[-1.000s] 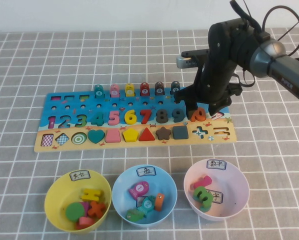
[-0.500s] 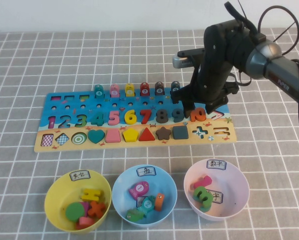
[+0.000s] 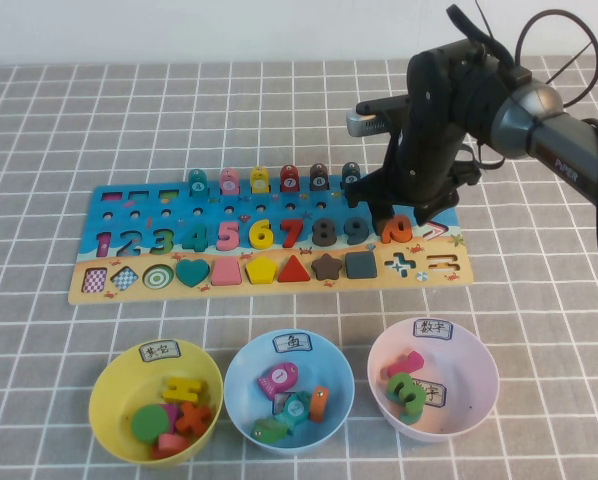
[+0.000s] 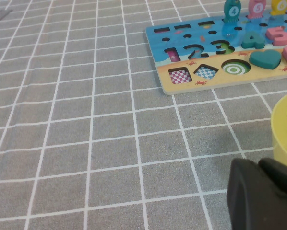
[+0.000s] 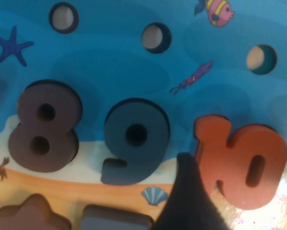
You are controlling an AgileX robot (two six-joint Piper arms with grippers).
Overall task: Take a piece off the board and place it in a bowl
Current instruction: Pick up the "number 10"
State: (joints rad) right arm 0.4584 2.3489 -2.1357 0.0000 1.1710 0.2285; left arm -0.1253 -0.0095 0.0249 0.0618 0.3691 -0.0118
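Right wrist view puts the orange "10" piece [image 5: 239, 165] in its slot on the board [image 5: 110, 72], with one dark finger [image 5: 194, 201] just beside its "1" stroke, in the narrow space between it and the dark blue 9 [image 5: 134, 141]. From the high view the right gripper [image 3: 404, 222] stands low over the piece [image 3: 397, 229], its fingers spread wide to either side, gripping nothing (whether the near finger touches the piece cannot be told). On the finger's other side, past the 9, sits the brown 8 [image 5: 45, 127].

Well away from the fingers, at the table's near edge, stands the pale pink bowl [image 3: 469, 375]. The left gripper [image 4: 261, 196] shows only as a dark edge beside the yellow bowl [image 4: 285, 127]; its fingers' state cannot be told.
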